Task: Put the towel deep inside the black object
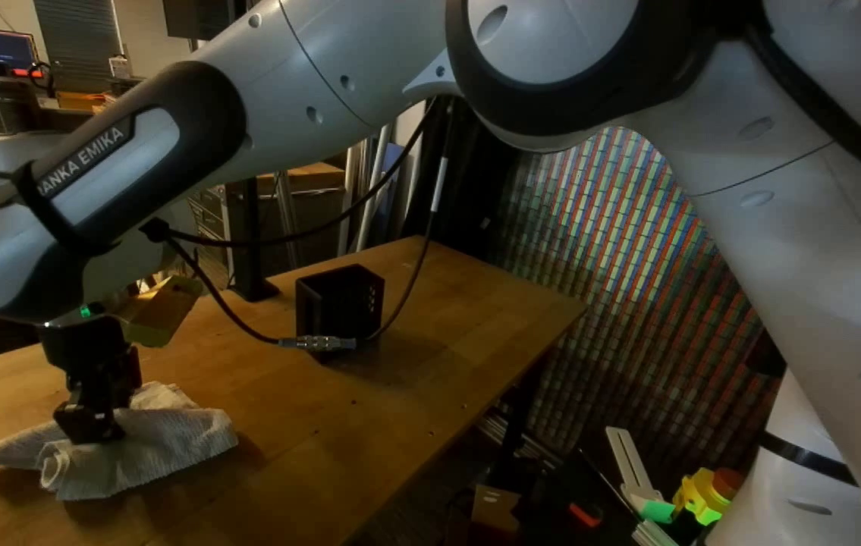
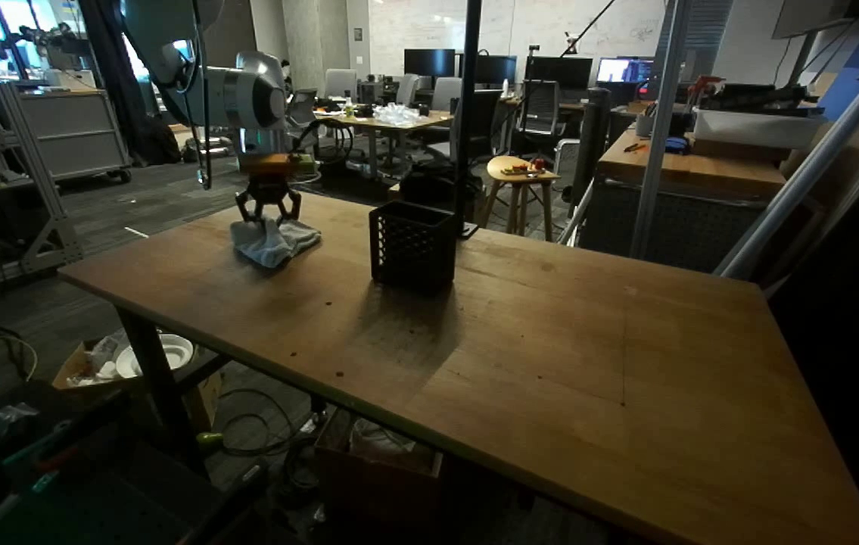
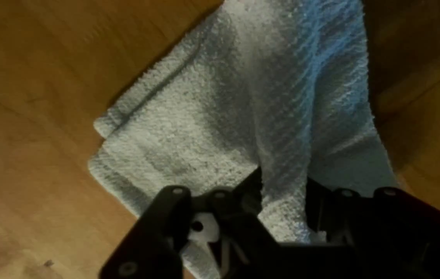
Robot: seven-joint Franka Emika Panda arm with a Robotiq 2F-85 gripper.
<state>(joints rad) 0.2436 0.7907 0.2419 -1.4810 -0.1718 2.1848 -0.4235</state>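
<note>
The towel (image 1: 180, 449), pale grey-white and folded over itself, lies rumpled on the table in both exterior views. My gripper (image 3: 284, 193) points down into its middle; in the wrist view a raised fold of the towel (image 3: 188, 135) runs between the two black fingers, which press on it from both sides. From an exterior view the gripper (image 2: 266, 219) has its fingertips down in the cloth (image 2: 281, 244), partly hidden. The black object (image 2: 412, 246), an upright crate-like box with lattice sides and an open top, stands apart from the towel. Its inside is too dark to make out.
The wooden table (image 2: 550, 341) carries the towel and black object. A black upright post (image 2: 467, 151) rises just behind the black object at the table's edge. A cable with a metal connector (image 1: 316, 343) hangs from the arm, crossing in front of the black object in an exterior view.
</note>
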